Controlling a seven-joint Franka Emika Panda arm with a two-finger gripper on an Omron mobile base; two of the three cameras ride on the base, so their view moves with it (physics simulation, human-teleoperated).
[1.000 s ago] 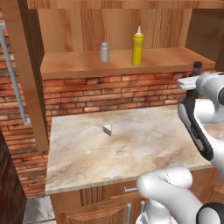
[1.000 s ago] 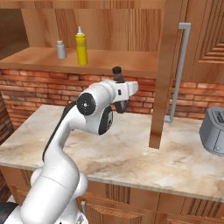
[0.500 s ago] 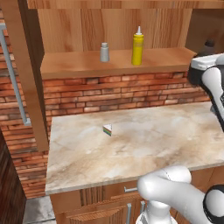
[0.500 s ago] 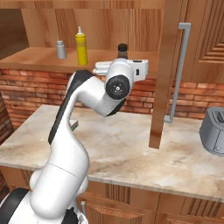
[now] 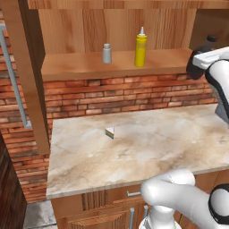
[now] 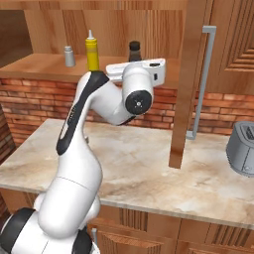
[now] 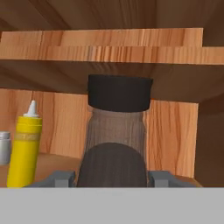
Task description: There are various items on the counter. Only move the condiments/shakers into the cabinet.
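At the right end of the cabinet shelf (image 5: 120, 67), the gripper (image 7: 113, 177) is clamped on the dark bottle (image 7: 117, 131), held tilted at shelf height; black cap visible just above the white hand in right base view. Yellow squeeze bottle (image 5: 141, 47) and small grey shaker (image 5: 107, 53) stand on the shelf, near each other but apart, well left of the dark bottle. Rainbow-striped wedge (image 5: 110, 132) lies alone on the surface (image 5: 147, 147), approx. its left-middle part.
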